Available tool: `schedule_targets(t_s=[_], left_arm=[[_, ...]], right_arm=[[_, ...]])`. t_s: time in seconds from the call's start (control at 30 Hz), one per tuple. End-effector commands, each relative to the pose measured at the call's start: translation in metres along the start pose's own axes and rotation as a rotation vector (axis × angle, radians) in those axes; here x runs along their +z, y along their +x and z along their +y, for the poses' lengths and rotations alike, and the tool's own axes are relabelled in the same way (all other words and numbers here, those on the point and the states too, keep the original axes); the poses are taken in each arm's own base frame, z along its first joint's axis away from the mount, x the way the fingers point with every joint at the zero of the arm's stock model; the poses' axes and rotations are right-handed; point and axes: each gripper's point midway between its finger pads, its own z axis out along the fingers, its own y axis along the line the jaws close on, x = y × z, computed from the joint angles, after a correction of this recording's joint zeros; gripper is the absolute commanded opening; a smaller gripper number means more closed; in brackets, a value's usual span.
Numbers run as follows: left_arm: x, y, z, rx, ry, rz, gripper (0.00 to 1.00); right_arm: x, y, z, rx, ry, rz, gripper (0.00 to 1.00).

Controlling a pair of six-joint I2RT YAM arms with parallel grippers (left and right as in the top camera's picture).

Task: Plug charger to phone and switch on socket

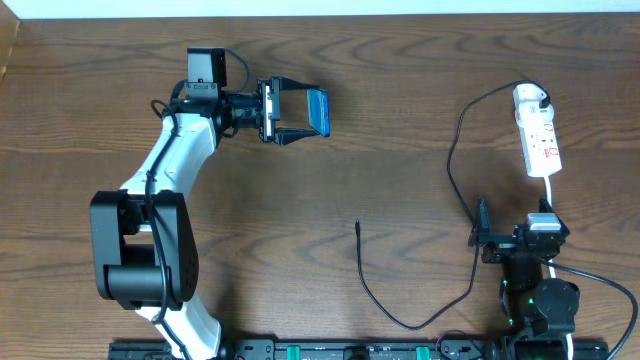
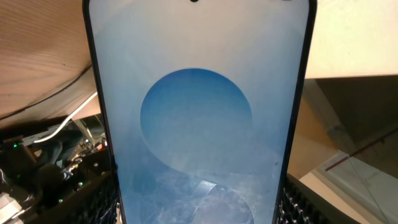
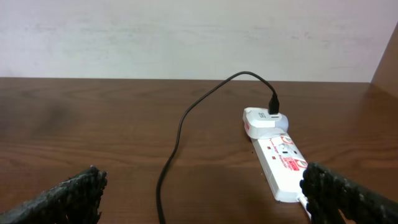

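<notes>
My left tool (image 1: 300, 112) is clamped on the phone (image 1: 317, 110) above the table's (image 1: 400, 90) middle, blue screen filling the wrist view. The socket (image 1: 538, 135) lies far right with the charger (image 1: 452, 160) plugged into its far end. Its black cable loops past my right tool (image 3: 205, 199), which gapes wide and empty, to a loose plug tip (image 1: 358, 225) mid-table.

The left arm (image 1: 170, 160) has glossy white link shells between bulky black joint housings and a thin black cable (image 1: 157, 103), while the right arm (image 1: 530, 262) is black with coarse-ribbed black fingers (image 3: 68, 194).
</notes>
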Motion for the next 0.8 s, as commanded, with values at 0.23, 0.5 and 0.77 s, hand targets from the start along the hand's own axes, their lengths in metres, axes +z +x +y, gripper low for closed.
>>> schedule_targets(t_s=[0.23, 0.5, 0.77], left_arm=[[-0.005, 0.013, -0.01, 0.232, 0.017, -0.002, 0.08], [-0.005, 0.003, -0.01, 0.316, 0.012, -0.065, 0.08], [-0.005, 0.002, -0.01, 0.445, 0.007, -0.069, 0.07]], right_arm=[[0.0, 0.0, -0.001, 0.01, 0.007, -0.003, 0.99], [0.0, 0.0, -0.001, 0.01, 0.007, -0.003, 0.99], [0.0, 0.0, -0.001, 0.01, 0.007, -0.003, 0.99]])
